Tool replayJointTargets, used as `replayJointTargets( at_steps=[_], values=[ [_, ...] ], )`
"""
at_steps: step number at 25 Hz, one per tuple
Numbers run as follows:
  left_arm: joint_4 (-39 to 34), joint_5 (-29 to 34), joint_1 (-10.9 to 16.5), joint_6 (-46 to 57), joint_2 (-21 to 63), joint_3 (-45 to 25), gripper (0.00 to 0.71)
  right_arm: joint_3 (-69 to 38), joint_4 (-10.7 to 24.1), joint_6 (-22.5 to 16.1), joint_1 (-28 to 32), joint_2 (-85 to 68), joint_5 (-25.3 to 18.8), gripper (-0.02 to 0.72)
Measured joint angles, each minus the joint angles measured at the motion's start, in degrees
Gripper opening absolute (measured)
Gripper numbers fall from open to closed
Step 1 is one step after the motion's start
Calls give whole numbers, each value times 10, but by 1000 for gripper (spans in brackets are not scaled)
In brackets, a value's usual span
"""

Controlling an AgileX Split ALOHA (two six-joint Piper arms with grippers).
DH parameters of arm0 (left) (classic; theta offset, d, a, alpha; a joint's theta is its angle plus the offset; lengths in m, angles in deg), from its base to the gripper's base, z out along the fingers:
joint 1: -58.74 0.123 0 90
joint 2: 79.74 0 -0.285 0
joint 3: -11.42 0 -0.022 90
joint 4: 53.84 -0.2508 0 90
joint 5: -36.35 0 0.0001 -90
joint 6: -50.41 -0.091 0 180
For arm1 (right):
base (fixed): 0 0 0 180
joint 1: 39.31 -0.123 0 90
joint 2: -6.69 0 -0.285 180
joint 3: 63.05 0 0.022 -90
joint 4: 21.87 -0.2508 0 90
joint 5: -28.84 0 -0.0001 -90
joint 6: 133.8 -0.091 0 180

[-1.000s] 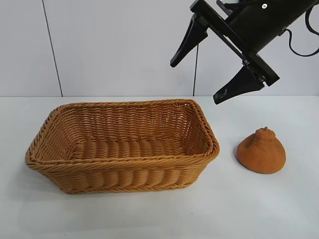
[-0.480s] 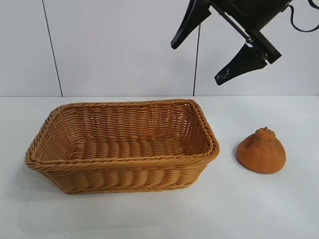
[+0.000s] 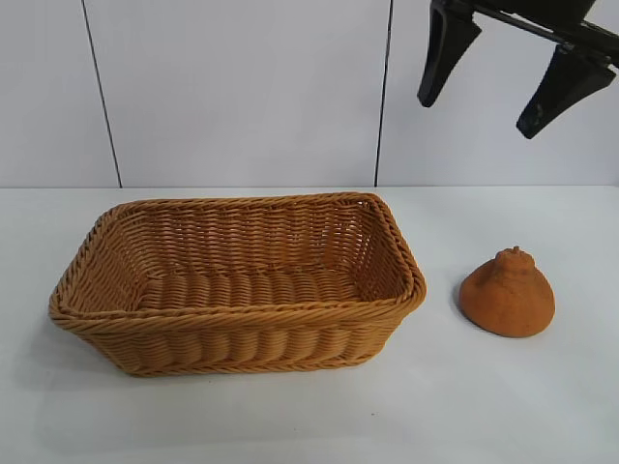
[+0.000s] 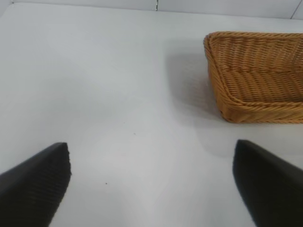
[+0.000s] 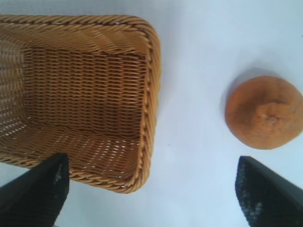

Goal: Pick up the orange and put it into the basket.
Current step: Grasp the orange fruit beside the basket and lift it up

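Observation:
The orange [image 3: 507, 293] is a dull orange-brown dome with a knobby nub. It sits on the white table to the right of the basket [image 3: 238, 338]. It also shows in the right wrist view [image 5: 264, 112], beside the basket's braided rim [image 5: 149, 94]. My right gripper [image 3: 481, 114] is open and empty, high above the table, over the gap between basket and orange. Its fingers [image 5: 38, 189] frame the basket's end and the table. My left gripper [image 4: 151, 175] is open and empty over bare table, off to the side of the basket [image 4: 265, 75].
The white table [image 3: 484, 406] stretches around the basket and orange. A pale panelled wall [image 3: 242, 87] stands behind the table.
My right gripper has risen and swung to the right, from above the basket's right end toward the space above the orange. It stays open. The orange and basket have not moved.

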Motion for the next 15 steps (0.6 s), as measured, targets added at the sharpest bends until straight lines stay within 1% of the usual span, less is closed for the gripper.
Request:
replayJointTargets(
  at_steps=[4,11,15],
  values=[
    [0,0,0,0,0,0,663,0,10,-5,31,0,1,652],
    [0,0,0,0,0,0,663,-6,11,-6,28,25,-2,652],
    [0,0,0,0,0,0,663,-29,12,-6,12,66,-6,652]
  ],
)
